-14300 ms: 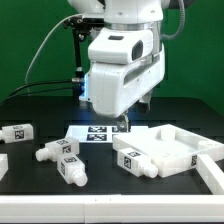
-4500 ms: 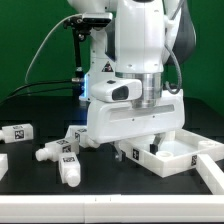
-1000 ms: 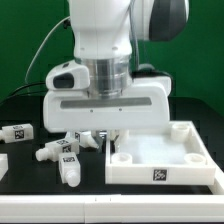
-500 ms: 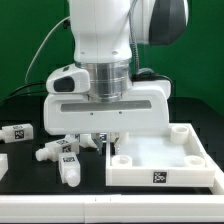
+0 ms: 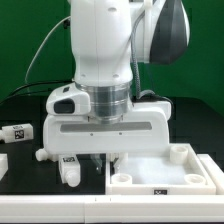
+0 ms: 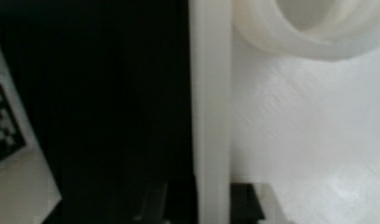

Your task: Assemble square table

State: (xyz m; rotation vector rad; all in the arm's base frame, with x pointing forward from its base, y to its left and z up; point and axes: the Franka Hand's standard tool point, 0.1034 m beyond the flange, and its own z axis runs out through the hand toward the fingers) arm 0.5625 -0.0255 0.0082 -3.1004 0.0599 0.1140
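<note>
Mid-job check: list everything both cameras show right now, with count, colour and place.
white square plastic tabletop panel: one, white, low on the exterior view's right, rim up; its wall runs through the wrist view.
short white tagged peg legs: three, white, lying on the exterior view's left.
white piece: one, white, cut off at the exterior view's left edge; possibly a fourth leg, cannot tell.
black table: one, black, under everything.
green backdrop: one, green, behind the scene.
white robot arm: one, white, centre.
gripper: one, dark fingers on either side of the tabletop panel's wall, shut on it.
</note>
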